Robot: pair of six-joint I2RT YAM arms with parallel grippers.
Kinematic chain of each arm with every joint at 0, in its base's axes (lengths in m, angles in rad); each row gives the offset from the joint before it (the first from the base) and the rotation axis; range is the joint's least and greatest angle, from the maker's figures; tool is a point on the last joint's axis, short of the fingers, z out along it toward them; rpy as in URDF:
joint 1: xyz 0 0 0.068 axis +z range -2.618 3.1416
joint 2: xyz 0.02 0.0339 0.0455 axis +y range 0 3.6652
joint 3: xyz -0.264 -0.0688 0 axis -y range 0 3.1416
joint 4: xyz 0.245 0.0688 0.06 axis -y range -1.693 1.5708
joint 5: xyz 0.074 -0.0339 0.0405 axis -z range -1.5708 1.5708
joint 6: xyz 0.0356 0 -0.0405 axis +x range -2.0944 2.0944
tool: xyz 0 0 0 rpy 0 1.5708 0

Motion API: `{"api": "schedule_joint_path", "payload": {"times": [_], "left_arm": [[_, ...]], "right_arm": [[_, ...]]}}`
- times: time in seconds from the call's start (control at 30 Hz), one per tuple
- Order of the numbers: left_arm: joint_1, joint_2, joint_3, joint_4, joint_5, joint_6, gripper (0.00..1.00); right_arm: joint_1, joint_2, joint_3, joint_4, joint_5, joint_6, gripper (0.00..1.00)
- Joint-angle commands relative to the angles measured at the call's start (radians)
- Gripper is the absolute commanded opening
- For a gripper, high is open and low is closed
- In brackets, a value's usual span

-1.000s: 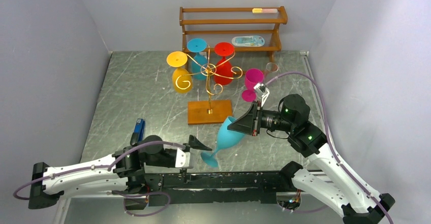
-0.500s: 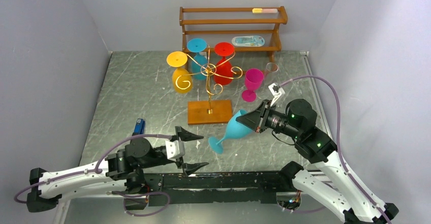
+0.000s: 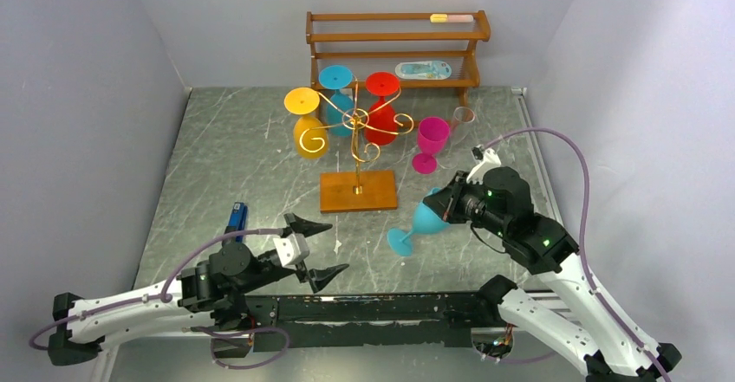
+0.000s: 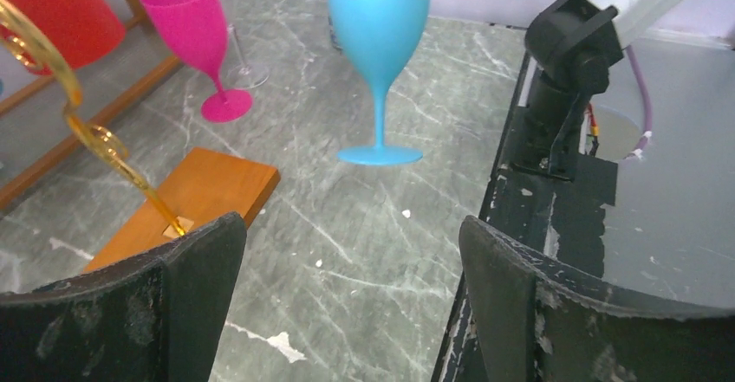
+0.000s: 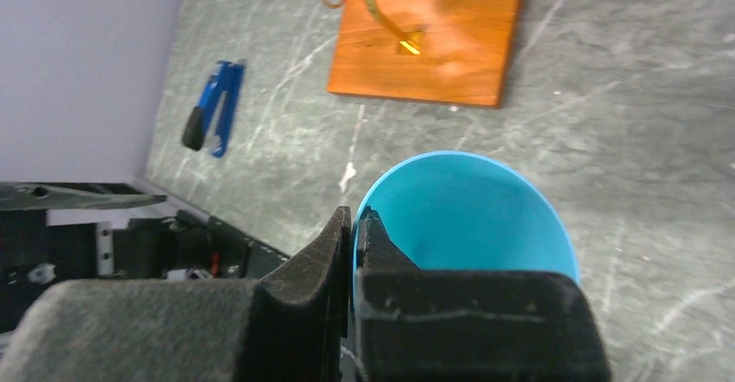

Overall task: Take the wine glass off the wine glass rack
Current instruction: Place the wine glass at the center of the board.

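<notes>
- The right hand point(image 3: 445, 206), right of centre in the top view, is pinched tight on the rim of the light blue wine glass point(image 3: 424, 220). In its wrist view one finger point(image 5: 299, 269) lies outside the bowl and the other inside.
- That glass is off the wine glass rack point(image 3: 356, 124). It is tilted, at the lower right of the rack's wooden base, with its foot low over the worktop point(image 3: 225, 157); whether it touches cannot be told.
- The left hand point(image 3: 317, 248), lower left of centre, is spread wide and holds nothing.
- A yellow glass point(image 3: 308, 134) and a red glass point(image 3: 381, 126) hang upside down on the rack.
- A pink glass point(image 3: 431, 136) stands to its right.
</notes>
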Motion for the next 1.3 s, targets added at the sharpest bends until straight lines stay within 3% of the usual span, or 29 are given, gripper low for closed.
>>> {"api": "schedule_joint_path", "payload": {"times": [0.0, 0.6, 0.77, 0.9, 1.27], "left_arm": [[0.003, -0.027, 0.053, -0.134, -0.113, -0.037, 0.97], [0.003, -0.131, 0.206, -0.482, -0.452, -0.384, 0.97], [0.003, -0.09, 0.242, -0.551, -0.429, -0.381, 0.97], [0.003, -0.085, 0.216, -0.497, -0.389, -0.331, 0.97], [0.003, 0.056, 0.23, -0.482, -0.471, -0.343, 0.97]], "right_arm": [[0.004, -0.014, 0.005, -0.073, 0.156, -0.036, 0.0], [0.004, 0.063, 0.075, -0.166, 0.618, 0.054, 0.0], [0.003, 0.007, 0.026, -0.149, 0.683, 0.016, 0.0], [0.003, 0.012, 0.006, -0.149, 0.711, 0.003, 0.0], [0.001, 0.225, 0.002, 0.089, 0.818, -0.134, 0.0]]}}
